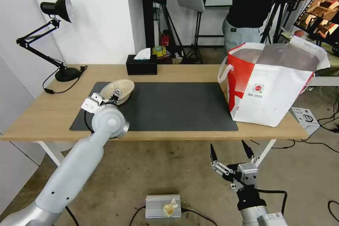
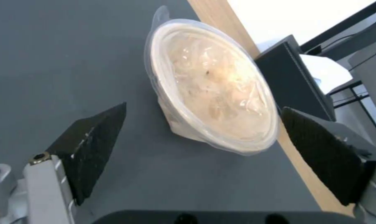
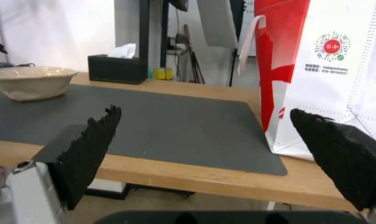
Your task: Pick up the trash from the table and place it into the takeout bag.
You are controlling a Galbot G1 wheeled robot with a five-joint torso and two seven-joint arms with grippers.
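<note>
Trash on the bench (image 1: 176, 72) comprised one item: a beige shallow bowl (image 1: 119, 90) resting on the far left corner of the dark grey mat (image 1: 169, 106). In the left wrist view the bowl (image 2: 213, 87) carried a clear lid or film over pale contents, with its base flat on the mat (image 2: 63, 62).

At the far left of the bench stood a black desk lamp (image 1: 53, 39), its cord trailing across the wood. The left pincer (image 1: 114, 96) was positioned at the near rim of the bowl. Seen from the wrist, the left pincer (image 2: 204, 137) was spread wide, with the bowl lying between and beyond its fingers (image 2: 92, 146); it had hold of nothing.

A black tissue box (image 1: 141, 65) sat at the back edge of the bench, just behind the mat.

The right pincer (image 1: 231, 153) hung in front of the bench's near edge, a little above the height of its top, pointing forward and gaping wide with nothing in its grasp. Its wrist view looked across the mat toward the bowl (image 3: 30, 82).

The takeout bag (image 1: 272, 84), red and white with a foil lining, stood upright and open-mouthed on the right end of the bench, its near corner overlapping the mat edge.
</note>
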